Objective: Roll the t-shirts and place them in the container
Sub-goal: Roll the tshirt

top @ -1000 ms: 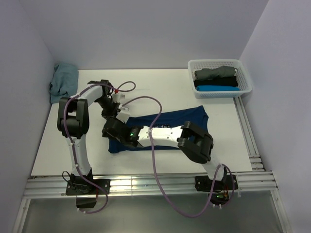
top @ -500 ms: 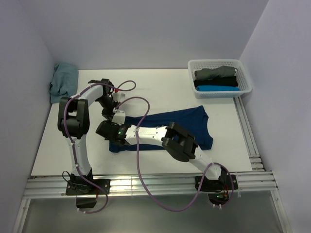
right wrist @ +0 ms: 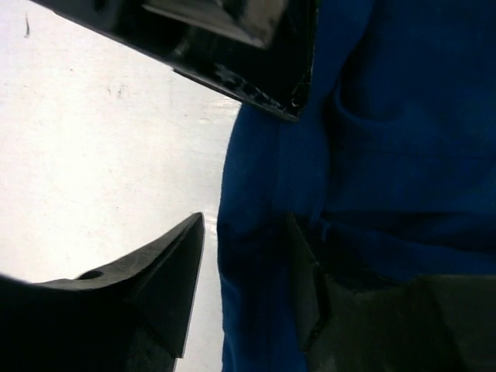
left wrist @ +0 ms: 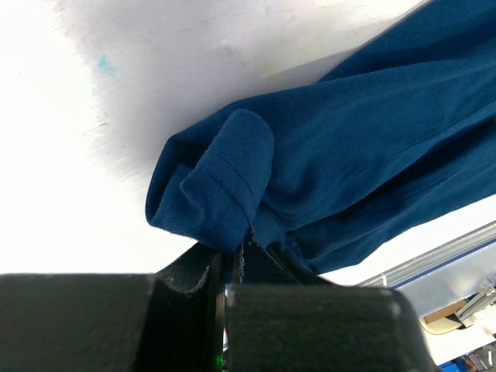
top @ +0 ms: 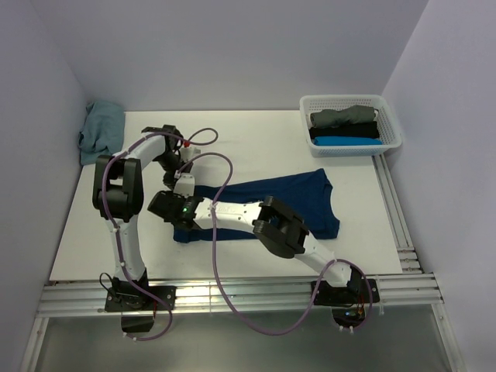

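Top external, navy t-shirt (top: 298,203) stretched left-right, left gripper (left wrist: 232,256) clamping left edge

No writing, brand, number or sign can be read in any view. The dark blue t-shirt (top: 310,194) shows only plain cloth and a stitched hem in the left wrist view, and the white basket (top: 391,124), to the right of and beyond the t-shirt, carries no readable marking.
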Controlling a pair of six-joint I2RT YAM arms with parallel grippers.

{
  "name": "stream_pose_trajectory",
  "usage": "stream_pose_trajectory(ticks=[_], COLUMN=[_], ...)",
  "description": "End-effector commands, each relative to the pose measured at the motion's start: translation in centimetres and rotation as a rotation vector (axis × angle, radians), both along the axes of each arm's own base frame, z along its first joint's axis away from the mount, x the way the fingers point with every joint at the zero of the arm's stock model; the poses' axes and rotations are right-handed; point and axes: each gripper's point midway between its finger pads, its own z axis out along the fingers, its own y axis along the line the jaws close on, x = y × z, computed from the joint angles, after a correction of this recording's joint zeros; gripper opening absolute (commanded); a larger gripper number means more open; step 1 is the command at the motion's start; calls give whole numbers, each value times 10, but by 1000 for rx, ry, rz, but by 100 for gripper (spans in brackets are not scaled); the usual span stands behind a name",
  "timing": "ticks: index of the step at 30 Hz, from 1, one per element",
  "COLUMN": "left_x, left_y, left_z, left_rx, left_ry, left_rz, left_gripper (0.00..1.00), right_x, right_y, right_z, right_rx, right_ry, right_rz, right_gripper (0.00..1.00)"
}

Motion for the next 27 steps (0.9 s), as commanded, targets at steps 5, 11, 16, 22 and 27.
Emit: stream_pose_trajectory(ticks=[5, 11, 16, 22, 27], left_x=[11, 20, 40, 44, 23], left_y=[-5, -9, -20, -22, -16], left_z=[23, 36, 68, 100, 84], left_rx=[-7, -38, -142, -306, -407], left_ry=[-66, -105, -173, -208, -142], left_rz=[2, -9, -20, -41, -60], left_gripper=[1, 25, 55, 65, 66], right_x=[9, 5, 0, 6, 12], right_y=[-6, -1, -6, -30, -38], right_z=[-7, 3, 29, 41, 42], right_rx=[-2, 184, 475, 771, 942], right_ry=[17, 26, 50, 72, 121], right_rz=[-23, 23, 35, 15, 10], right_gripper=[28, 3, 0, 0, 0])
